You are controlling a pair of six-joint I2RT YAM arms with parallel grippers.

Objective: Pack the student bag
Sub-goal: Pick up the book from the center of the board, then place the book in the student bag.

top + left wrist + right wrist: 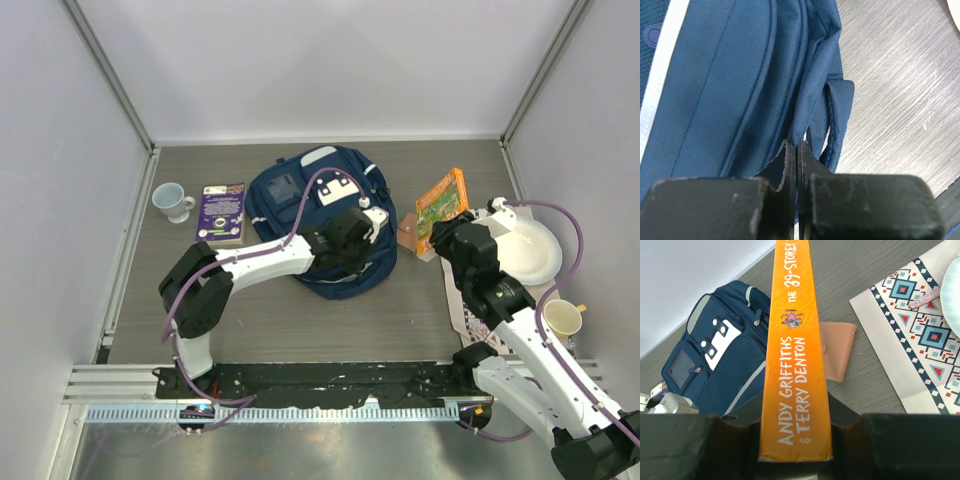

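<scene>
Noted: student bag (pixel 300 200) lay flat mid-surface (pixel 300 320). Left hand (pixel 796 150) was shut tight at its right-side seam; I couldn't tell if fabric was pinched. Right hand (pixel 795 410) clamped the orange book (pixel 792 340), held beside the bag. Confirm the pinch before lifting the flap.

The left gripper (pixel 793 152) has its jaws pressed together, tips against a fold of the navy backpack (pixel 725 85). A white stripe (pixel 660 75) runs at its left, and grey table (pixel 900 85) lies to the right.
</scene>
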